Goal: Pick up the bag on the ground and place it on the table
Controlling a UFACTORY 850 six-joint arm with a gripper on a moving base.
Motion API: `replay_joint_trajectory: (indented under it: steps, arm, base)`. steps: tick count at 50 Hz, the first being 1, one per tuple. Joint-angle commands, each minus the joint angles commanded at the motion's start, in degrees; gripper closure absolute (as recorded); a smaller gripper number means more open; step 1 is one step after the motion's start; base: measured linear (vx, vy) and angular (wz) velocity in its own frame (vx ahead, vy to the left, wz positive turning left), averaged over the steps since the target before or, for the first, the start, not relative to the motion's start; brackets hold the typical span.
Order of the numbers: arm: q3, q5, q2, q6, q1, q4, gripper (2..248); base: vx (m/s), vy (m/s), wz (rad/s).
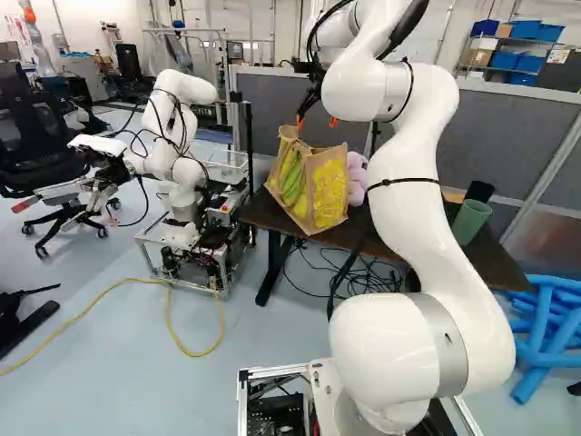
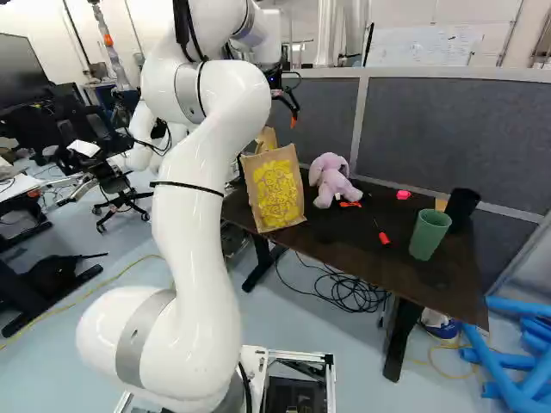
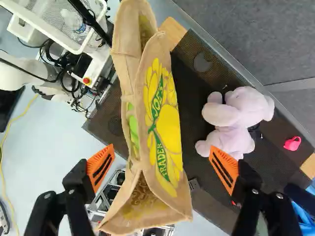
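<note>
Bag: the paper-brown bag (image 1: 327,186) with yellow print is on the table (image 2: 344,249), close to the near edge, at the end by another robot (image 1: 186,100). Something green shows in its side.
Hand: the black hand (image 1: 318,122) is above the bag, its two fingers spread wide. In the wrist view the bag lies between the orange pads (image 3: 100,167), with a gap on either side; nothing is pinched.
Plush toy: a pale purple plush toy (image 3: 234,118) sits near the bag, the closest thing to it on the table, apart from its printed face. In the wrist view it is just ahead of one finger.
Small things: a pink item (image 3: 292,143) lies beyond the toy, and a red-tipped tool (image 2: 384,238) lies on the near side.
Cups: a green cup (image 2: 429,234) and a black cup (image 2: 463,206) are at the far end from the bag, well apart from it.
Partition: a grey partition (image 2: 448,138) runs behind the table.
Floor: black cables (image 2: 349,288) lie in a tangle under the table; blue tubes (image 2: 516,379) are piled beside it.
</note>
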Motion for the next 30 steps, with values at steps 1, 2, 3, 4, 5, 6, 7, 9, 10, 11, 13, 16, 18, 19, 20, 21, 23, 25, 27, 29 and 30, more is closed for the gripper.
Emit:
replay_joint_trajectory:
  steps: [1, 2, 3, 4, 5, 6, 7, 9, 10, 11, 13, 16, 18, 19, 20, 21, 23, 25, 27, 29, 30]
  arm:
    - [0.0, -0.1, 0.1, 0.0, 0.0, 0.0, 3]
    - [-0.1, -0.3, 0.2, 0.0, 0.0, 0.0, 3]
    - [-0.1, -0.5, 0.3, 0.0, 0.0, 0.0, 3]
    - [-0.1, -0.6, 0.4, 0.0, 0.0, 0.0, 3]
    - [-0.2, -0.8, 0.5, 0.0, 0.0, 0.0, 3]
    - [-0.2, -1.0, 0.6, 0.0, 0.0, 0.0, 3]
    - [-0.3, -1.2, 0.7, 0.0, 0.0, 0.0, 3]
    - [-0.3, -1.6, 0.8, 0.0, 0.0, 0.0, 3]
    - [-0.4, -1.8, 0.9, 0.0, 0.0, 0.0, 3]
    - [-0.4, -2.0, 1.0, 0.0, 0.0, 0.0, 3]
    - [-0.5, -2.4, 1.2, 0.0, 0.0, 0.0, 3]
    - [-0.6, -3.0, 1.5, 0.0, 0.0, 0.0, 3]
    - [-0.7, -3.5, 1.6, 0.0, 0.0, 0.0, 3]
    - [-0.7, -3.6, 1.6, 0.0, 0.0, 0.0, 3]
    - [-0.7, -3.8, 1.6, 0.0, 0.0, 0.0, 3]
    - [-0.7, -4.0, 1.7, 0.0, 0.0, 0.0, 3]
    - [-0.7, -4.3, 1.7, 0.0, 0.0, 0.0, 3]
    - [-0.8, -4.6, 1.7, 0.0, 0.0, 0.0, 3]
    - [-0.8, -4.9, 1.7, 0.0, 0.0, 0.0, 3]
    - [-0.8, -5.2, 1.7, 0.0, 0.0, 0.0, 3]
    - [-0.8, -5.3, 1.7, 0.0, 0.0, 0.0, 3]
  base:
    - [0.0, 0.0, 0.0]
    - [0.0, 0.0, 0.0]
    - [0.0, 0.0, 0.0]
    - [0.0, 0.0, 0.0]
    - [0.0, 0.0, 0.0]
    - [0.0, 0.0, 0.0]
    - [0.0, 0.0, 0.0]
    - [0.0, 0.0, 0.0]
    - [0.0, 0.0, 0.0]
    - [0.0, 0.0, 0.0]
    - [0.0, 0.0, 0.0]
    - [0.0, 0.0, 0.0]
    - [0.0, 0.0, 0.0]
    - [0.0, 0.0, 0.0]
    - [0.0, 0.0, 0.0]
    - [0.0, 0.0, 0.0]
    - [0.0, 0.0, 0.0]
    - [0.0, 0.0, 0.0]
    - [0.0, 0.0, 0.0]
    - [0.0, 0.0, 0.0]
    - [0.0, 0.0, 0.0]
